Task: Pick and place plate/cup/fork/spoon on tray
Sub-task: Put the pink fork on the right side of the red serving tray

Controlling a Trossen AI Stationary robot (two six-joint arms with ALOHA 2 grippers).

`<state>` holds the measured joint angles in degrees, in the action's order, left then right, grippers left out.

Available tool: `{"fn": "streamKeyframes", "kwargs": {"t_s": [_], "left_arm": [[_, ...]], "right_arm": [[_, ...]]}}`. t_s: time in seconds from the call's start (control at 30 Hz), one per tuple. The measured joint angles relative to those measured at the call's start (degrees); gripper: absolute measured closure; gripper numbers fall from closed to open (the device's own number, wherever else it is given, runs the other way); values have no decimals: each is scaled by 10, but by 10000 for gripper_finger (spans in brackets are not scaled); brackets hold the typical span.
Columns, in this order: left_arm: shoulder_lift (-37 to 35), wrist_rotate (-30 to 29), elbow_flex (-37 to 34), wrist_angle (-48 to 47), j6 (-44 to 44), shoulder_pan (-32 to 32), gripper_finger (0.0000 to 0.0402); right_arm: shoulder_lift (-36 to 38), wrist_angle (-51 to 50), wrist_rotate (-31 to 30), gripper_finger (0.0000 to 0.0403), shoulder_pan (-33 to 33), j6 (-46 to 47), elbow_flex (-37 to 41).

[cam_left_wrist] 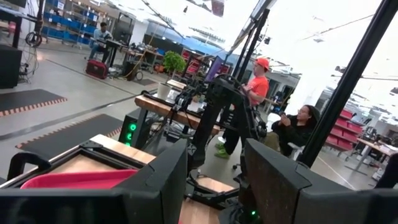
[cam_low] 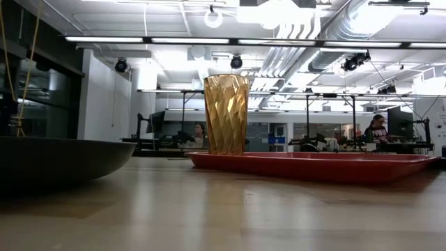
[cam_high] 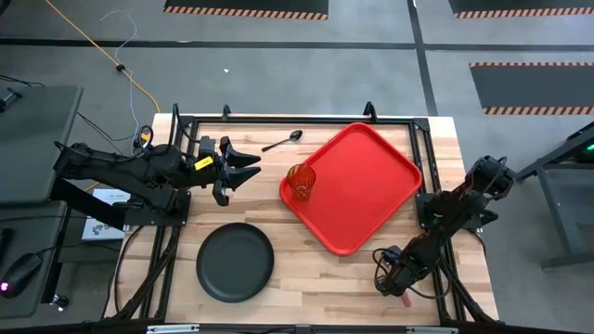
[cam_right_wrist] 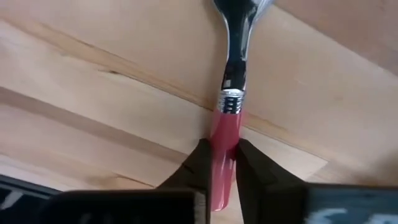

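Note:
The amber cup (cam_high: 302,183) stands upright on the left corner of the red tray (cam_high: 362,190); it also shows in the low view (cam_low: 226,115). The black plate (cam_high: 235,263) rests on the table near the front edge. The dark spoon (cam_high: 282,141) lies on the table behind the tray's left corner. My right gripper (cam_high: 397,281) is low at the front right, shut on the red-handled fork (cam_right_wrist: 229,93). My left gripper (cam_high: 246,168) is open and empty, left of the cup. My right gripper pinches the fork's red handle (cam_right_wrist: 221,149) between its two fingers, a little back from the silver collar. The fingers come from above, pointing down, and lie across the handle. The fork lies along the wooden table top; whether it is lifted clear I cannot tell.
The tray (cam_low: 313,166) lies turned at an angle on the right half of the table. A black frame (cam_high: 186,125) runs along the table's edges. Bare wood lies between the plate and the tray. People sit in the room beyond.

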<state>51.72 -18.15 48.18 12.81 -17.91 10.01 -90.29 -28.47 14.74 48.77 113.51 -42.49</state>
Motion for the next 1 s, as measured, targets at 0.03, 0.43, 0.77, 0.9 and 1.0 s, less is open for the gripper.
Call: {"fn": "streamKeyframes", "kwargs": {"t_s": [0.03, 0.43, 0.77, 0.9, 1.0], "left_arm": [[0, 0, 0, 4, 0, 0, 249], [0, 0, 0, 8, 0, 0, 249], [0, 0, 0, 8, 0, 0, 249], [0, 0, 0, 9, 0, 0, 249], [0, 0, 0, 9, 0, 0, 249]], "right_arm": [[6, -3, -7, 370, 0, -16, -2], [200, -95, -29, 388, -98, -212, -72], [247, -374, -120, 388, -429, -551, -204], [205, -442, -140, 388, -556, -704, -244], [161, -464, -156, 388, -636, -803, -245]]}}
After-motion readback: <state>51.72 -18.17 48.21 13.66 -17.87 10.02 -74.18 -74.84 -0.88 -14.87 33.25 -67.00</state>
